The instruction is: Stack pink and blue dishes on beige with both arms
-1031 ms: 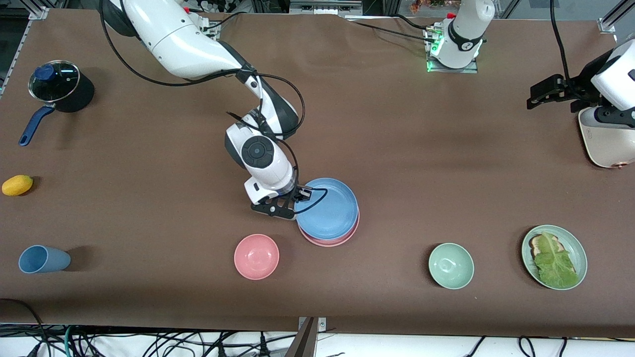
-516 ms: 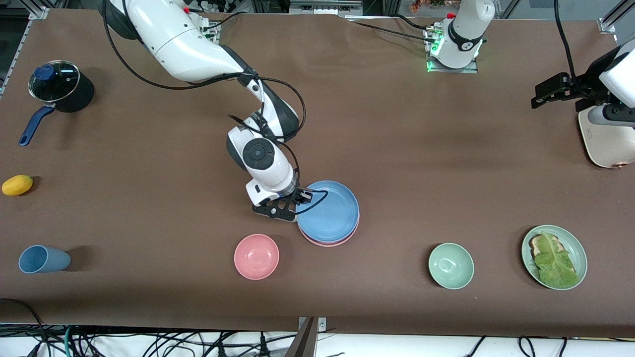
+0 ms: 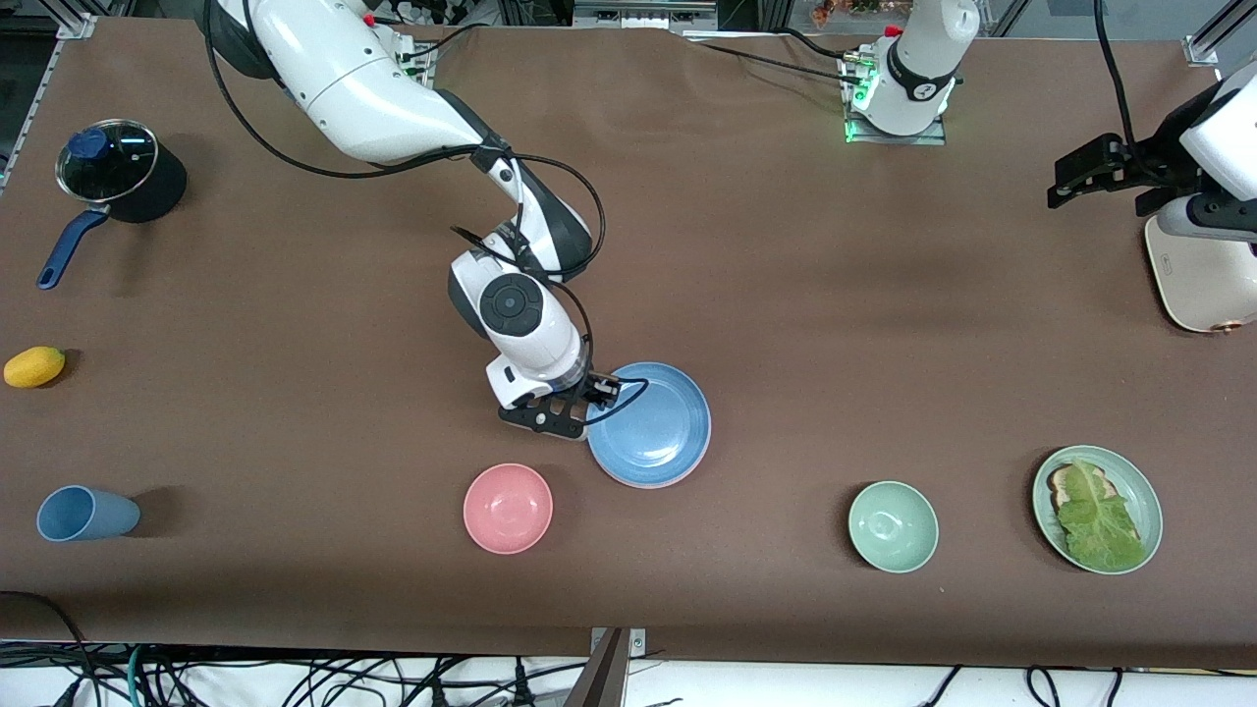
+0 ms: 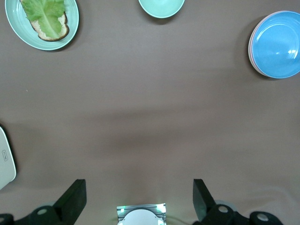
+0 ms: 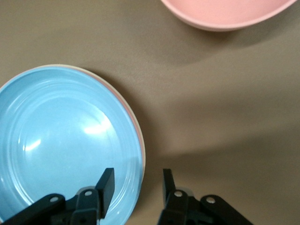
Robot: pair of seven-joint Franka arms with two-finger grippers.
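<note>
blue plate [image 3: 650, 424] stacked on the pink plate [image 5: 139, 140], only a sliver of pink rim showing, mid surface [image 3: 786, 295], right gripper [image 5: 137, 187] fingers apart straddling the stack's rim, beige plate probably underneath, left gripper [image 4: 139, 201] waiting wide open over the left arm's end, no readable writing

Under the blue plate [image 5: 61, 140] by the right gripper [image 5: 136, 185], only thin pink [image 5: 139, 136] and pale rims show.
</note>
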